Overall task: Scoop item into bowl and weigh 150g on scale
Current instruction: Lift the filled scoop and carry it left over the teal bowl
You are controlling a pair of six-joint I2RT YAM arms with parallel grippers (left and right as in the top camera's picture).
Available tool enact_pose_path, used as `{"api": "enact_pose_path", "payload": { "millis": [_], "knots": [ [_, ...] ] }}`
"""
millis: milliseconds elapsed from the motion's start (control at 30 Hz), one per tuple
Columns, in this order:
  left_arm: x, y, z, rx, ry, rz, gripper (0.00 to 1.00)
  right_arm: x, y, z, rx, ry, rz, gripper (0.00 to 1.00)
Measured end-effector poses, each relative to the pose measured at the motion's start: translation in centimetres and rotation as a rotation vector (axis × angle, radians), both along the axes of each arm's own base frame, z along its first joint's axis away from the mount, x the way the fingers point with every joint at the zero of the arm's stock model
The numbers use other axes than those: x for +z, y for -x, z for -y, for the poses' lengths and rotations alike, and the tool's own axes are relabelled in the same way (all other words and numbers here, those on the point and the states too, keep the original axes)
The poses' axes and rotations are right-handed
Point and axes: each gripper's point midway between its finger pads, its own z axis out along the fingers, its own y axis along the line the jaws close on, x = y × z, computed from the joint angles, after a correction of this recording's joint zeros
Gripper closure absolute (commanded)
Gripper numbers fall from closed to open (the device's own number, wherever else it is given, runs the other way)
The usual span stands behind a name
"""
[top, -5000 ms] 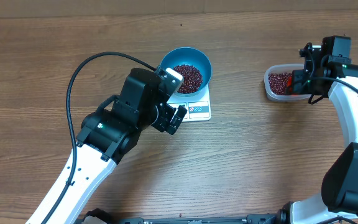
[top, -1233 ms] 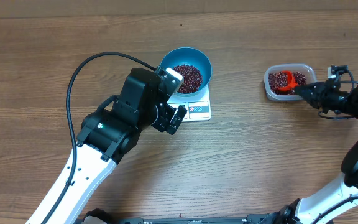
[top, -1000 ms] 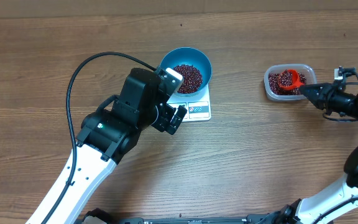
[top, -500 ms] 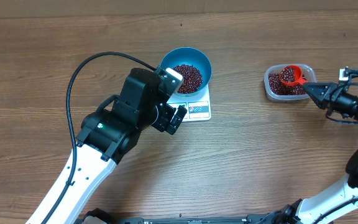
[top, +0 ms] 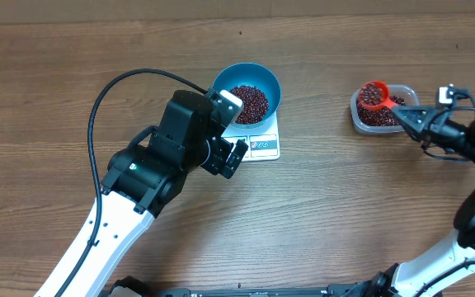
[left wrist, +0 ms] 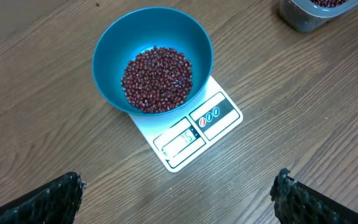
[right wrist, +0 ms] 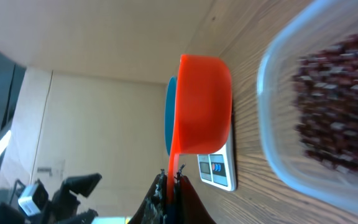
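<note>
- Right gripper (top: 408, 116) (right wrist: 169, 182): jaws fully closed, pinching the thin handle of an orange-red scoop (top: 373, 94) (right wrist: 204, 106).
- Scoop carried a load of beans (top: 373, 96) and sat above the far-left corner of the clear plastic container (top: 355, 111) (right wrist: 272, 93), clear of the beans left inside it.
- Container sat on the table (top: 345, 214), well to the right of the scale (top: 262, 145) (left wrist: 197, 127).
- Blue bowl (top: 268, 82) (left wrist: 117, 50) sat on the scale's far half, upright. The display strip and printed labels along the front edge were uncovered.
- A heap of dark red-brown beans covered the bowl's floor. The walls above it were bare.
- Scale display showed digits, too small to read reliably.
- Left gripper (top: 234, 129) (left wrist: 176, 205): jaws spread wide and holding nothing. It hung high above the scale's left edge, touching neither scale nor bowl.
</note>
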Motion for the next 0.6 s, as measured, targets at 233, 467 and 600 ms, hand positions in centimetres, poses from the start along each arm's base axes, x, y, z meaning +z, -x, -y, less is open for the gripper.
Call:
{"api": "enact_pose_path", "payload": {
  "millis": [233,467,600],
  "knots": [
    [0.0,0.0,0.0,0.0,0.0,0.0,0.0,0.7,-0.8,-5.9,0.156,-0.015,0.061,0.96],
    [0.0,0.0,0.0,0.0,0.0,0.0,0.0,1.0,-1.8,-8.5,0.218,-0.019,0.082,0.96],
    [0.0,0.0,0.0,0.0,0.0,0.0,0.0,1.1,-2.3,-10.0,0.251,-0.024,0.075,0.96]
  ]
}}
